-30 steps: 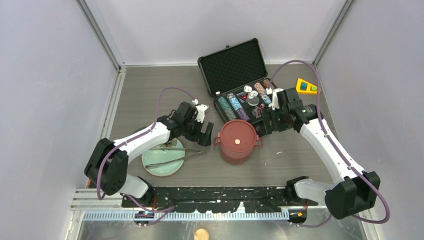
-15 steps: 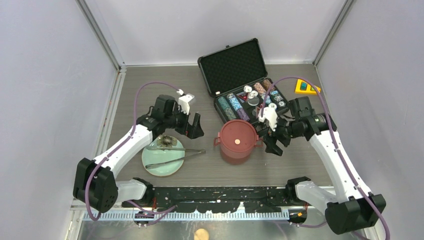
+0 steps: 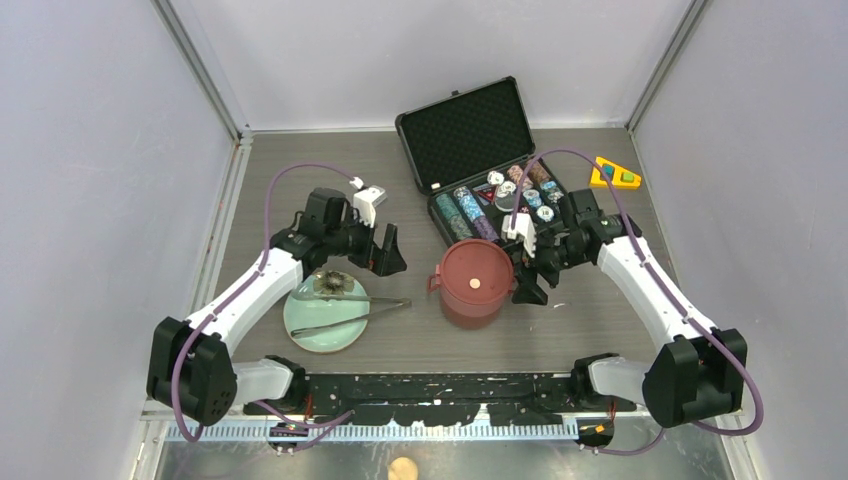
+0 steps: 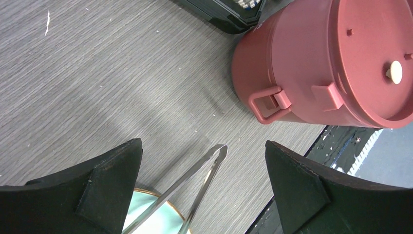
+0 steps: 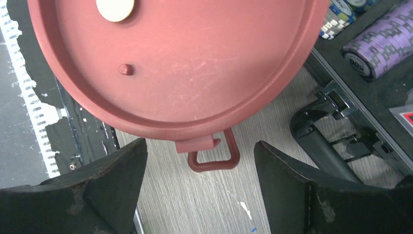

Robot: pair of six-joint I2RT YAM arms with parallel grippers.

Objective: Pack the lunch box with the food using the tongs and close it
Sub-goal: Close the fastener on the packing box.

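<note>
one maroon lunch box (image 3: 475, 285), red lid on, sits mid surface btwn both arms. tongs (image 3: 352, 308) lie across green plate (image 3: 303, 335) to its left. l fingers (image 4: 97, 195) wide, near tongs' joined end. r fingers (image 5: 97, 190) wide, near box's right handle, holding nothing.

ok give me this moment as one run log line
left pincer open near tongs' joined end | right pincer open by lunch box handle | tongs on plate | nothing held
</note>
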